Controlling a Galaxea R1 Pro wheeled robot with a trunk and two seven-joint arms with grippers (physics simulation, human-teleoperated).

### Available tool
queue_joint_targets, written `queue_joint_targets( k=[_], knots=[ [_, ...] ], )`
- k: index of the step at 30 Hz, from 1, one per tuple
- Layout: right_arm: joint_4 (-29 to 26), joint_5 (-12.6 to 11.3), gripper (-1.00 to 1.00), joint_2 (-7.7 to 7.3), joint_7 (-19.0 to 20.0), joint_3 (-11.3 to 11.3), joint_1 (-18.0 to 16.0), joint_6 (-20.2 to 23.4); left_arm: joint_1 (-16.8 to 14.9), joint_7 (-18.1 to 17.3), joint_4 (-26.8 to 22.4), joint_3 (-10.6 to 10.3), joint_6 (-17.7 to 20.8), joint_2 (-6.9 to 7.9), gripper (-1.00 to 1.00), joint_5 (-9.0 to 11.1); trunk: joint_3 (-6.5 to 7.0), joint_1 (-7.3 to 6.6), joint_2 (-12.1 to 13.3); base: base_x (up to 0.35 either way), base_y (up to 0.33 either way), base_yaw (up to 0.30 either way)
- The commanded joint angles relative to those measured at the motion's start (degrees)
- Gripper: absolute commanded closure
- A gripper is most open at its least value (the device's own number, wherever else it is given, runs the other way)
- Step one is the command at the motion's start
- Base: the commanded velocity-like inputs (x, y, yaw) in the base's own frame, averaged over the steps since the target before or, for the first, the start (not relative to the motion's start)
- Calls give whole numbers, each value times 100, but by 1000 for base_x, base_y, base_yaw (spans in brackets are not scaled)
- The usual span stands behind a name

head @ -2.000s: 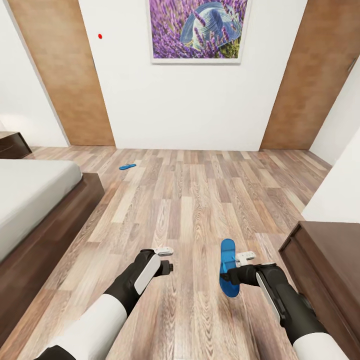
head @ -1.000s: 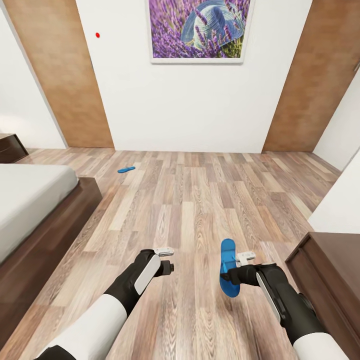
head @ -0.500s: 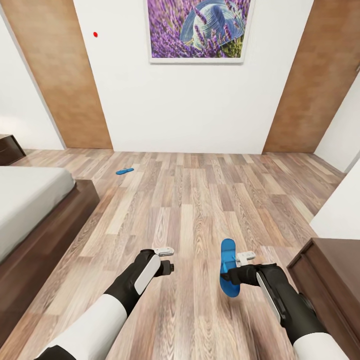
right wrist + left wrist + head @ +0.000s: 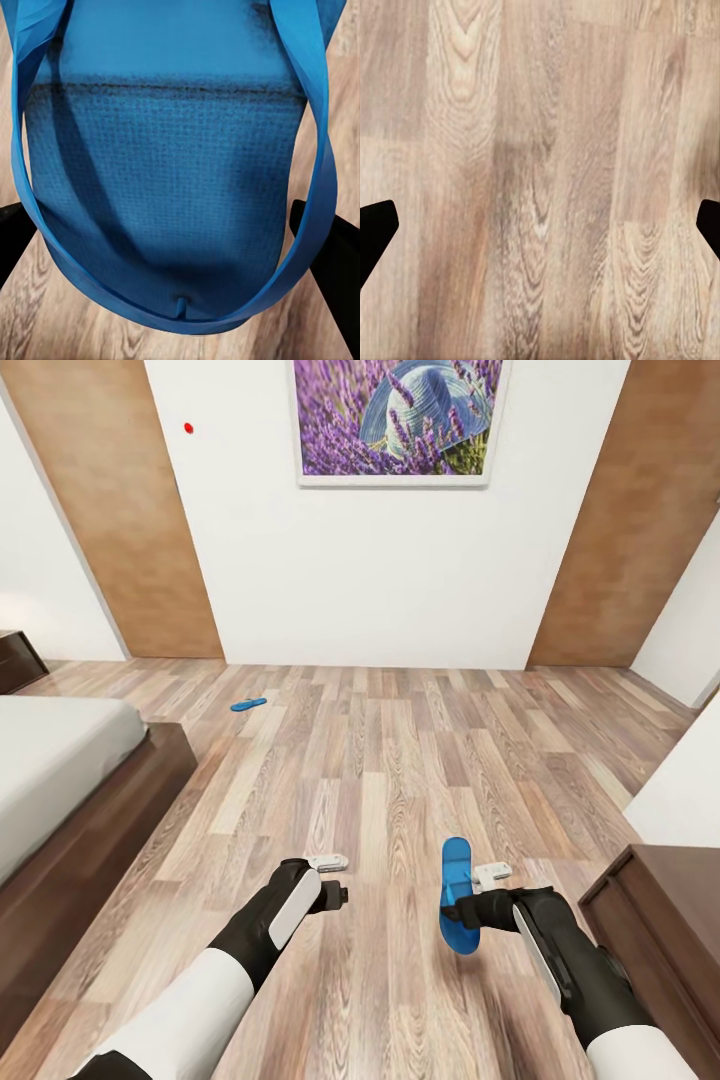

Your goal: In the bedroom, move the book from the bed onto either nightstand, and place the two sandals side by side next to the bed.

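My right gripper [image 4: 470, 892] is shut on one bright blue sandal [image 4: 455, 860], held low over the plank floor; in the right wrist view its sole [image 4: 172, 187] and strap sit between the dark fingers [image 4: 334, 262]. My left gripper [image 4: 338, 878] hangs open and holds nothing, with bare floor between its fingertips [image 4: 375, 229]. The second sandal [image 4: 248, 704] lies flat on the floor far ahead to the left, past the bed's corner. The bed [image 4: 60, 760] with its off-white mattress runs along the left. A dark nightstand [image 4: 15, 660] shows beyond it. The book is out of view.
A long low dark brown cabinet [image 4: 655, 920] stands close on my right, with a white wall corner [image 4: 685, 790] above it. Ahead are a white wall with the lavender picture [image 4: 395, 420] and two brown doors [image 4: 110, 510]. Open floor [image 4: 400, 760] stretches between bed and cabinet.
The whole view has shifted as the camera moved: bed slid left, cabinet right and down. Both arms keep the same pose, and the right gripper still holds the sandal.
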Motion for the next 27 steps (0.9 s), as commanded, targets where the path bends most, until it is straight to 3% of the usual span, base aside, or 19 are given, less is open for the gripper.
queue_joint_targets(
  k=[1,20,27],
  knots=[
    [-7,47,100,-4,36,8,-3,18,-3,55,-6,-7,8,0,-100,56,-5,0,-2,77,0,0],
    [-35,-2,100,-4,66,4,-1,22,-3,56,0,-8,8,0,-100,56,-5,0,-2,76,0,0],
    [-35,-1,100,-10,254,6,85,-9,-3,55,0,-8,8,0,-100,56,-5,0,-2,76,0,0]
  ],
)
